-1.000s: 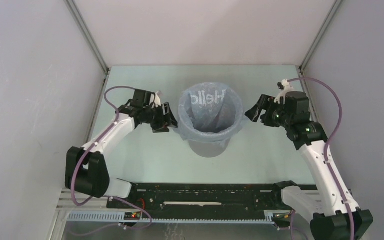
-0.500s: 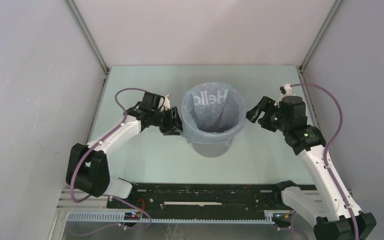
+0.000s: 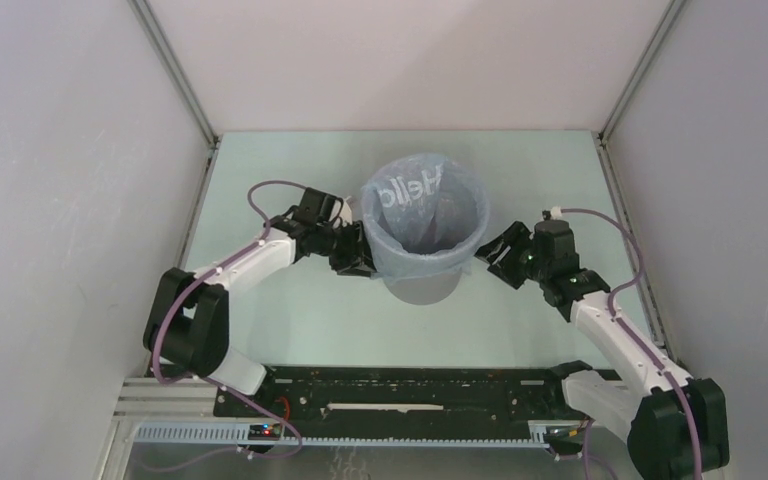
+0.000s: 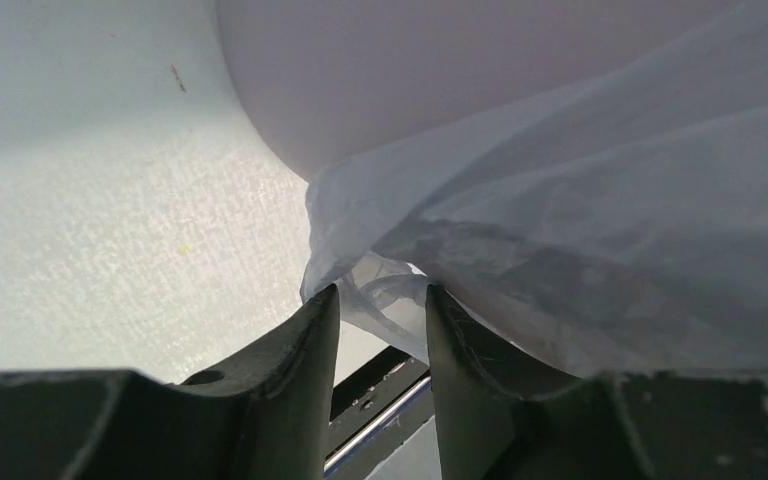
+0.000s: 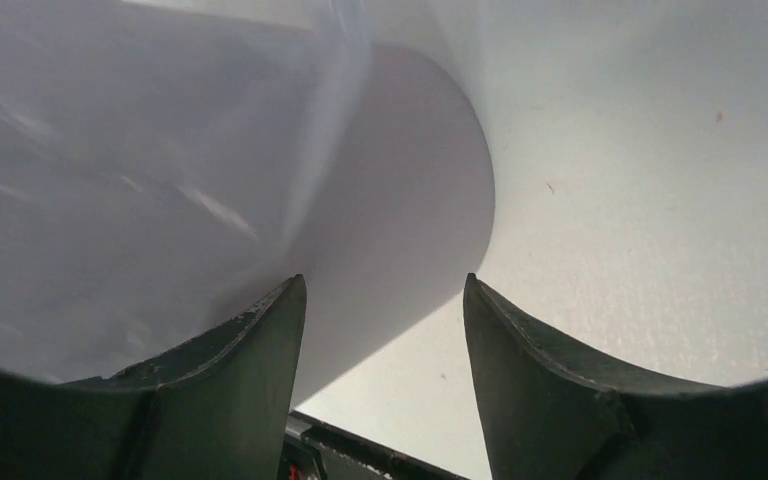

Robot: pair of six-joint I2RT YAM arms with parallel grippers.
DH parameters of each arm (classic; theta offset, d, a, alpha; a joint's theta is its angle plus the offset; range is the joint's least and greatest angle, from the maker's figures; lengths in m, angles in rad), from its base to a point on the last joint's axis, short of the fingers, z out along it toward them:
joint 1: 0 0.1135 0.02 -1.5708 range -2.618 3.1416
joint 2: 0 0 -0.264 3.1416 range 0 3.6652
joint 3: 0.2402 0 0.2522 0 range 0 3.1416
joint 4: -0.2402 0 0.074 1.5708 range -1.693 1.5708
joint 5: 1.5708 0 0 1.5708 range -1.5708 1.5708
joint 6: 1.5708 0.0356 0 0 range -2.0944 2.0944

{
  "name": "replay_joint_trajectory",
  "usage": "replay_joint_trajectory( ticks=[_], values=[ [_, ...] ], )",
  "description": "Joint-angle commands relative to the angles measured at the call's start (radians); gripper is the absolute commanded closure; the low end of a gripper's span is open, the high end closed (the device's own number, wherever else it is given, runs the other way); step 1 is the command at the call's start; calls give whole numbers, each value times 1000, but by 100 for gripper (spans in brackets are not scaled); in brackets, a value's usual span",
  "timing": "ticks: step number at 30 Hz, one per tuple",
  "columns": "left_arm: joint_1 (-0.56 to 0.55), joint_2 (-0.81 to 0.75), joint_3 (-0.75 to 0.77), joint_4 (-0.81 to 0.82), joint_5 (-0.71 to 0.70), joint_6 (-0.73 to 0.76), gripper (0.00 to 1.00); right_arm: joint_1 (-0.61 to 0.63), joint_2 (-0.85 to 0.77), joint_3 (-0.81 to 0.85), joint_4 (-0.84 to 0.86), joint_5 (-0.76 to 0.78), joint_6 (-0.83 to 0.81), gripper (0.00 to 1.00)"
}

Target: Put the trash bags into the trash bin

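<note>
pale table rings bin; left gripper narrowly apart astride bag hem, right gripper spread wide.

A pale green counter is seen filling the middle of the frame, evenly lit, with only soft shadows cast on it. It is enclosed by plain white walls: a back wall across the top, a left panel and a right panel. Slanted metal posts are set at the upper corners. A black rail is mounted along the bottom edge.
</note>
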Motion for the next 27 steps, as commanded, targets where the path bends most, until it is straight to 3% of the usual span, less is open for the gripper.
replay_joint_trajectory(
  ticks=[1, 6, 9, 14, 18, 21, 25, 27],
  values=[
    [-20, -16, -6, 30, -20, 15, 58, 4, 27, -33, 143, -67, 27, 32],
    [-20, -32, 12, -20, -49, 56, 55, -42, 34, -31, 100, -83, -43, 31],
    [-16, -71, 35, -85, -89, 95, 45, -82, -36, 24, -40, -23, -153, 31],
    [9, -200, 47, -148, -137, 145, 33, -92, -127, 260, -315, 66, -423, 23],
    [37, -298, 40, -167, -149, 148, 29, -83, -139, 479, -357, 57, -496, 20],
    [68, -318, 37, -192, -150, 150, 30, -7, -88, 609, -322, 54, -553, 20],
    [115, -292, 40, -162, -117, 153, 34, 190, 74, 755, -308, 163, -627, 24],
    [131, -242, 58, -134, -81, 142, 42, 247, 165, 797, -304, 182, -633, 30]
  ],
)
